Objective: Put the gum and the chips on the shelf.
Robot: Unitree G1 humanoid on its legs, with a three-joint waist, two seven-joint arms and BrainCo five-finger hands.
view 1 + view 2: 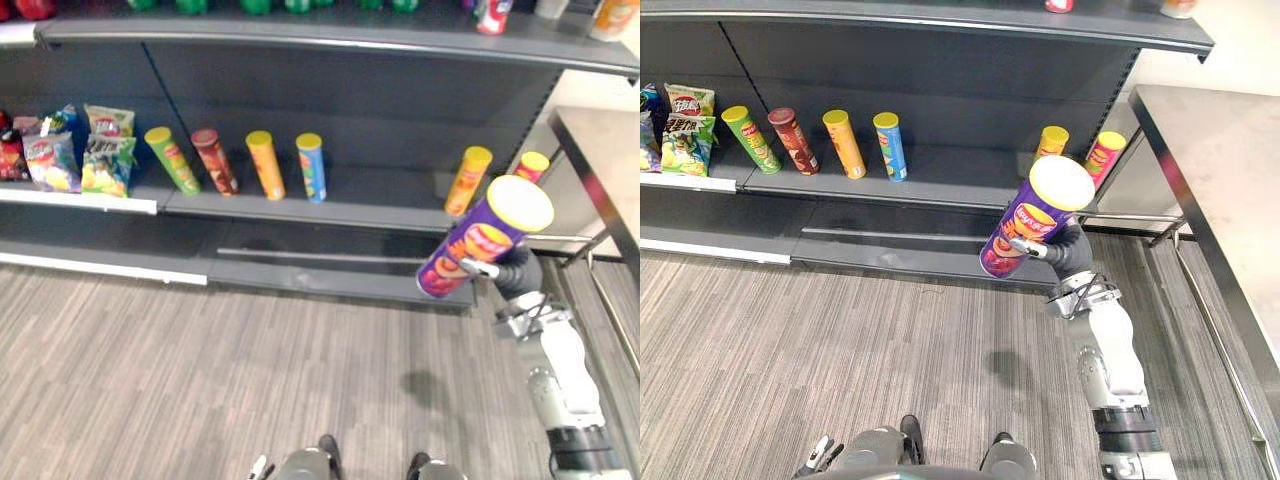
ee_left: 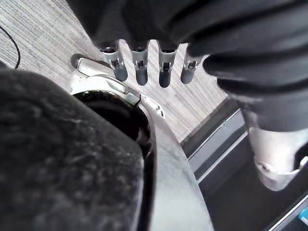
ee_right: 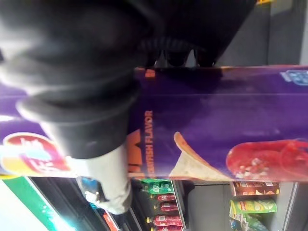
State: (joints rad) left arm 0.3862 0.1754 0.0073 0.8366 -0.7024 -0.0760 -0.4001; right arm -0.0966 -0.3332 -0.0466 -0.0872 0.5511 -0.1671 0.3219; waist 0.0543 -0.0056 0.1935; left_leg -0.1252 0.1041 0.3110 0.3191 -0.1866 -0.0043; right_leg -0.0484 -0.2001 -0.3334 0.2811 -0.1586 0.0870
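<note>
- The right hand [image 1: 507, 272] comes up from the lower right of the left eye view. Its fingers and thumb are curled round a purple chips can [image 1: 485, 243].
- The can is tilted, with its cream lid toward the upper right. It hangs in the air right of centre, in front of the grey shelf [image 1: 380, 212] and above the striped floor [image 1: 200, 370].
- In the right wrist view the thumb [image 3: 109, 179] lies across the purple side of the can and dark fingertips [image 3: 177, 57] hook over its far edge.
- On the shelf board stand a green can [image 1: 172, 158], a brown can [image 1: 214, 160], an orange can [image 1: 265, 165] and a blue can [image 1: 311, 167]. Two yellow-lidded cans [image 1: 468, 180] stand further right, just beyond the held can.
- Snack bags [image 1: 95, 150] sit at the far left.
- The left hand [image 2: 140, 72] shows relaxed, nearly straight fingers over the floor, holding nothing.
</note>
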